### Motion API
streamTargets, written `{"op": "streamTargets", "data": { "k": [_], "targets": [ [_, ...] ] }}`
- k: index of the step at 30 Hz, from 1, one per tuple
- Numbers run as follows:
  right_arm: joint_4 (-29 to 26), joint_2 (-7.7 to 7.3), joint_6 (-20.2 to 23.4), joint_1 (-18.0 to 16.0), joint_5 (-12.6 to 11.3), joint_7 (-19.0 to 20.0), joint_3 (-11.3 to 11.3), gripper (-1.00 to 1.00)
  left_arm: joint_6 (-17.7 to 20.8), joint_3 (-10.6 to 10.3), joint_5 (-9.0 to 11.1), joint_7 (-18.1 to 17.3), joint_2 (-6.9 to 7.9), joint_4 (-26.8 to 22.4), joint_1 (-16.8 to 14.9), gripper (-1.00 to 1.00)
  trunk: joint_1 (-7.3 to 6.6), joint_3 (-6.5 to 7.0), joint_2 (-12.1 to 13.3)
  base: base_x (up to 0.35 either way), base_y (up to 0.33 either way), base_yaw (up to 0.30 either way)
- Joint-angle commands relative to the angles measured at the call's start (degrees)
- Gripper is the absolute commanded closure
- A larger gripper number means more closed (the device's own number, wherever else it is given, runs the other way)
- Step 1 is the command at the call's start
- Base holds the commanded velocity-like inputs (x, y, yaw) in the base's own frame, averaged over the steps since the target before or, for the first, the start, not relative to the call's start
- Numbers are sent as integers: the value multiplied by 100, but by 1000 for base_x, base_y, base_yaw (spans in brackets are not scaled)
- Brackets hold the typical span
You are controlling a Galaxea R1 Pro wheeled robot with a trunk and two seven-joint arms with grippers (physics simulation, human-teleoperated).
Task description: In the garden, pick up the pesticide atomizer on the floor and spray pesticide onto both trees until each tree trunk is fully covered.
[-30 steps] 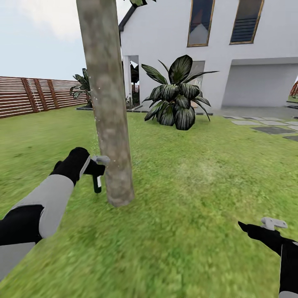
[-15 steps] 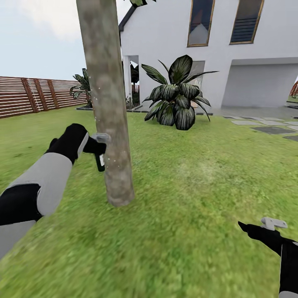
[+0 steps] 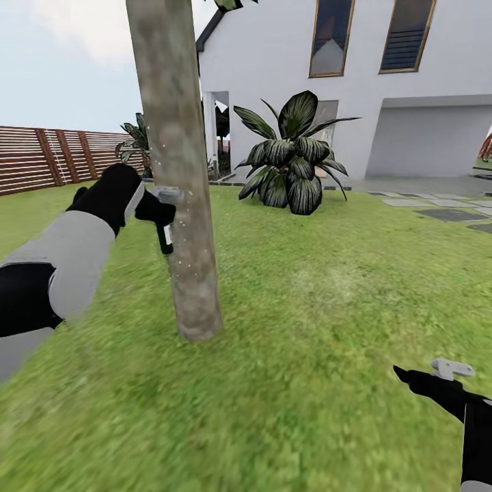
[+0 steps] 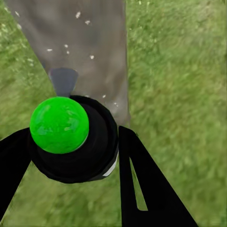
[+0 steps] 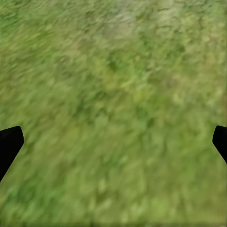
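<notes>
Thick grey-brown tree trunk (image 3: 179, 171), mottled with pale patches, rises from blurry green grass lawn (image 3: 307, 294) in the left half of the head view, its top beyond the frame; small pale specks dot the bark at mid height, and in the left wrist view the same specks show on the trunk (image 4: 85, 47); left gripper (image 3: 158, 205), black with a grey-sleeved arm behind it, is raised beside the trunk on its left, fingers clamped on the small slim black pesticide atomizer (image 3: 165, 238), which hangs down from the grip with its body right against the bark, a grey nozzle piece at the top pointing to the trunk; whether it touches the bark cannot be told; in the left wrist view the atomizer (image 4: 71, 137) sits between the two black fingers (image 4: 142, 179), a bright green round cap facing the camera and a grey nozzle tip aimed at the trunk; right gripper (image 3: 427, 376) hangs low over the grass at the lower right of the head view, well apart from the tree; in the right wrist view its black fingertips (image 5: 9, 142) stand wide apart with bare grass between them; beyond the tree, a broad-leaved dark green bush (image 3: 290, 160) stands before a white house (image 3: 355, 89); brown horizontal-slat wooden fence (image 3: 61, 157) runs along the left; grey paving slabs (image 3: 444, 208) lie at the far right.
</notes>
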Motion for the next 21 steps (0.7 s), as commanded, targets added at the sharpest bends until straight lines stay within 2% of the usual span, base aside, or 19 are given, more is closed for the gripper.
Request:
{"op": "streamTargets", "data": {
  "k": [1, 5, 10, 17, 21],
  "targets": [
    [0, 0, 1, -2, 0, 0, -1, -100, 1, -22, 1, 0, 0, 5, -96, 100, 1, -1, 1, 0, 0, 0],
    [0, 0, 2, -1, 0, 0, -2, -100, 9, -42, 9, 0, 0, 104, -459, 100, 1, -1, 1, 0, 0, 0],
    [0, 0, 1, 0, 0, 0, -3, -100, 10, -43, 10, 0, -120, 920, -1253, 100, 1, -1, 1, 0, 0, 0],
    [0, 0, -3, -3, 0, 0, -3, -100, 10, -43, 10, 0, -174, 1044, -1626, 100, 1, -1, 1, 0, 0, 0],
    [0, 0, 0, -1, 0, 0, -3, -100, 10, -43, 10, 0, -173, 1047, -1673, 100, 1, -1, 1, 0, 0, 0]
  ]
}}
